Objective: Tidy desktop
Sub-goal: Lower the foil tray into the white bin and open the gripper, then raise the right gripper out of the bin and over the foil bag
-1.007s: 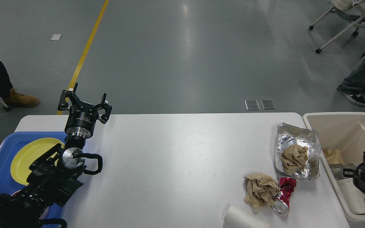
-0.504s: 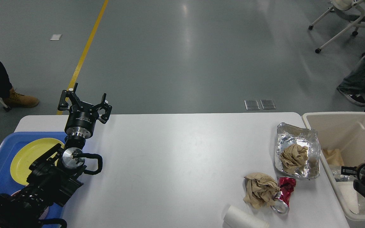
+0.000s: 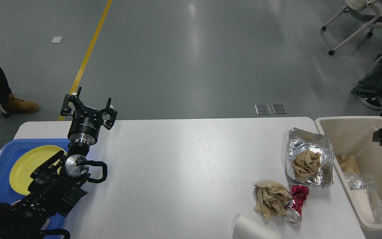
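This was a lab or industrial test hall, not a home. Beyond the left claw (image 3: 89, 108) stretched a wide grey coated floor (image 3: 191, 56) with a glossy sheen, and a yellow safety line (image 3: 88, 53) ran away from just behind that claw. Two metal floor-outlet plates (image 3: 271, 109) sat in the floor well to its right. Farther right and far off stood a wheeled white office chair (image 3: 356, 23). To the claw's left a bystander's tan work boot (image 3: 20, 105) rested on the floor. The white desktop (image 3: 184, 172) below the claw was a plain staged worktable.
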Tool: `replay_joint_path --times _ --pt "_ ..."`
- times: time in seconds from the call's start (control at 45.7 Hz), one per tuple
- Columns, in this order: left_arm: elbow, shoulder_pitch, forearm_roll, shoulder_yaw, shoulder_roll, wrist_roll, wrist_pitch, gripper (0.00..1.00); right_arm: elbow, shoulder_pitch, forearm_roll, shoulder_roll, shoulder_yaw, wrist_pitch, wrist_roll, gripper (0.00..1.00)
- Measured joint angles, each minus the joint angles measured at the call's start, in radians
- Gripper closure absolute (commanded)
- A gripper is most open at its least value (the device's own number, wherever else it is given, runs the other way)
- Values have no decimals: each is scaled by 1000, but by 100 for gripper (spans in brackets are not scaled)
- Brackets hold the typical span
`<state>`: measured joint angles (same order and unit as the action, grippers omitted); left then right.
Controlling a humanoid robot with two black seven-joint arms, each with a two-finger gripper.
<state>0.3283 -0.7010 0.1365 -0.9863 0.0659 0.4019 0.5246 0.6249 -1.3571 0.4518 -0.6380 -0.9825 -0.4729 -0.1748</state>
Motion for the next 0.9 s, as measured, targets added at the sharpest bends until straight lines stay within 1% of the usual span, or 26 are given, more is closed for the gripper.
replay_joint_path --times 0.088,0.175,0.241,0.285,0.394,0.525,0.569,0.766,0.898 --pt "0 0 0 0 0 0 0 4 60 -206 0 7 -97 -196 0 0" --pt "0 0 0 0 0 0 0 4 140 -404 0 47 -166 -348 1 0" --pt "0 0 0 0 0 0 0 4 210 -537 -1 81 -195 -427 1 0" --pt "0 0 0 0 0 0 0 4 269 -627 -2 115 -206 -460 1 0" --pt "0 0 0 0 0 0 0 4 382 -803 -5 238 -214 -484 1 0" --pt "0 0 0 0 0 0 0 4 425 -932 -14 394 -171 -487 2 0" --pt "0 0 0 0 0 0 0 4 430 -958 -24 422 -139 -487 3 0" --pt "0 0 0 0 0 0 0 4 468 -1031 -60 456 21 -487 3 0" --pt "0 0 0 0 0 0 0 4 481 -1032 -79 448 46 -487 3 0"
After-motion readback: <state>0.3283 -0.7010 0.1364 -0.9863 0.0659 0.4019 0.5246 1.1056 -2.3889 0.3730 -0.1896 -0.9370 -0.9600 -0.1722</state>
